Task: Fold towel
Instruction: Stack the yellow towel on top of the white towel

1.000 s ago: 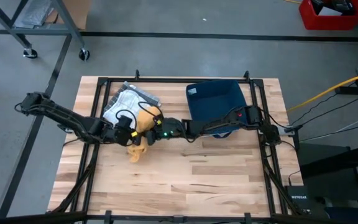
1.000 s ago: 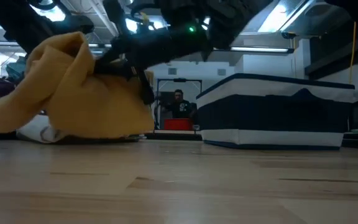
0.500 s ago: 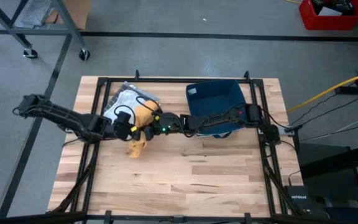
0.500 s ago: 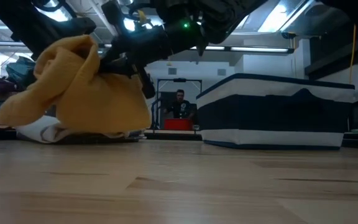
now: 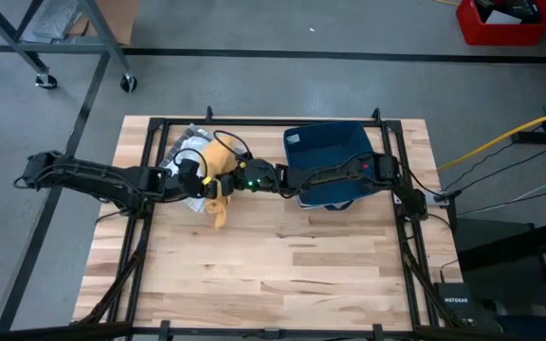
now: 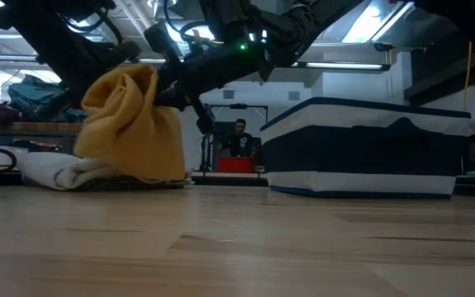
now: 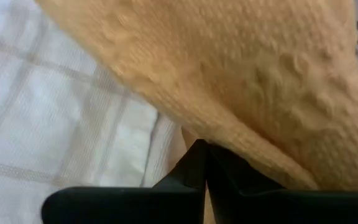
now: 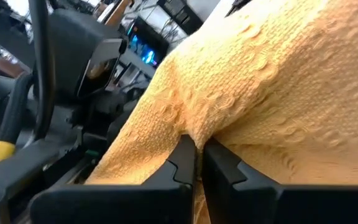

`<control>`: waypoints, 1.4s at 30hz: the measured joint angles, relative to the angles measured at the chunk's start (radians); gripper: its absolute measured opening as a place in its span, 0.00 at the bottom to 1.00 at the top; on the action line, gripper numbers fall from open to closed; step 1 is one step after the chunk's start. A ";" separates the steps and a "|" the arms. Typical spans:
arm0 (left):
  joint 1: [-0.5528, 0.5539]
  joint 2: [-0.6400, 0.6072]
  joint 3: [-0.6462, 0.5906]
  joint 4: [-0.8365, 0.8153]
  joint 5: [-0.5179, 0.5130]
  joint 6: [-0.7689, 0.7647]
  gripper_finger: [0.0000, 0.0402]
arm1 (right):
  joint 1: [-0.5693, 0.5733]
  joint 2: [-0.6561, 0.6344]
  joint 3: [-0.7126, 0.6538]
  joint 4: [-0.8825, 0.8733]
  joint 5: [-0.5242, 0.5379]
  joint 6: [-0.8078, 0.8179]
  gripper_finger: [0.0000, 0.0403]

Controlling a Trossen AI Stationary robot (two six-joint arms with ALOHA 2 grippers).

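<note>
Towel (image 5: 218, 180), yellow, hangs bunched between both grippers above the table (image 5: 273, 275). Left gripper (image 5: 207, 185) and right gripper (image 5: 230, 180) are each clamped on its fabric, beside a white cloth (image 5: 183, 152) and blue bin (image 5: 335, 152).

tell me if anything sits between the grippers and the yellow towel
Nothing does. The left gripper and right gripper are both shut on the yellow towel, holding it bunched above the table.
</note>
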 joint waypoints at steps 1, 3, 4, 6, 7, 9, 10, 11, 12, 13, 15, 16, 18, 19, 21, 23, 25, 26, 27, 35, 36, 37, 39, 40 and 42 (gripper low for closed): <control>0.010 0.000 0.000 0.000 0.009 0.002 0.00 | -0.001 0.000 0.000 0.000 0.006 0.000 0.04; 0.028 0.001 0.000 0.000 0.011 0.018 0.00 | -0.003 0.000 0.000 0.003 0.026 0.000 0.04; 0.036 0.001 0.000 0.000 0.011 0.027 0.00 | -0.005 0.000 0.000 0.006 0.030 0.000 0.04; 0.050 -0.001 0.000 0.001 0.012 0.043 0.00 | -0.007 0.000 0.000 0.009 0.032 0.001 0.04; 0.054 -0.001 0.000 0.000 0.012 0.044 0.00 | -0.008 0.001 0.001 0.009 0.035 0.005 0.04; 0.058 -0.009 0.000 -0.007 0.011 0.044 0.00 | -0.008 0.022 0.024 0.020 0.039 0.022 0.04; 0.059 -0.019 0.000 -0.022 0.012 0.043 0.00 | -0.007 0.036 0.033 0.029 0.037 0.036 0.04; 0.059 -0.033 0.000 -0.046 0.012 0.043 0.00 | -0.007 0.058 0.052 0.049 0.032 0.053 0.04; 0.059 -0.051 0.000 -0.073 0.012 0.042 0.00 | -0.006 0.083 0.078 0.072 0.019 0.062 0.04; 0.059 -0.069 0.000 -0.103 0.012 0.032 0.00 | -0.006 0.109 0.106 0.076 0.004 0.071 0.04; 0.059 -0.101 0.000 -0.164 0.012 0.004 0.00 | -0.011 0.159 0.183 0.065 -0.023 0.070 0.04; 0.059 -0.112 0.000 -0.187 0.012 0.000 0.00 | -0.014 0.179 0.217 0.050 -0.038 0.070 0.04; 0.060 -0.147 0.000 -0.229 0.006 -0.007 0.01 | -0.017 0.209 0.282 0.013 -0.052 0.056 0.04; 0.060 -0.160 0.000 -0.249 0.006 -0.004 0.01 | -0.021 0.214 0.307 -0.020 -0.059 0.046 0.04; 0.059 -0.186 0.000 -0.280 -0.006 0.024 0.01 | -0.025 0.221 0.348 -0.080 -0.059 0.012 0.04; 0.059 -0.200 0.000 -0.305 -0.037 0.058 0.01 | -0.026 0.221 0.375 -0.135 -0.049 -0.016 0.04; 0.059 -0.203 0.000 -0.314 -0.076 0.094 0.01 | -0.027 0.221 0.384 -0.163 -0.033 -0.028 0.04; 0.059 -0.203 0.000 -0.316 -0.091 0.115 0.01 | -0.027 0.221 0.385 -0.167 -0.026 -0.030 0.04; 0.059 -0.203 0.000 -0.316 -0.105 0.139 0.01 | -0.027 0.222 0.385 -0.170 -0.024 -0.034 0.04; 0.059 -0.201 0.000 -0.313 -0.115 0.297 0.03 | -0.031 0.223 0.385 -0.176 -0.051 -0.075 0.06; 0.059 -0.201 0.000 -0.313 -0.115 0.311 0.05 | -0.032 0.223 0.385 -0.176 -0.069 -0.078 0.08; 0.059 -0.201 0.000 -0.313 -0.115 0.315 0.07 | -0.036 0.223 0.385 -0.176 -0.089 -0.078 0.11; 0.059 -0.201 0.000 -0.313 -0.116 0.314 0.13 | -0.041 0.223 0.385 -0.176 -0.126 -0.078 0.18; 0.059 -0.200 0.000 -0.313 -0.116 0.314 0.16 | -0.046 0.223 0.385 -0.176 -0.132 -0.078 0.22; 0.059 -0.200 0.000 -0.313 -0.119 0.313 0.23 | -0.046 0.223 0.385 -0.174 -0.133 -0.074 0.31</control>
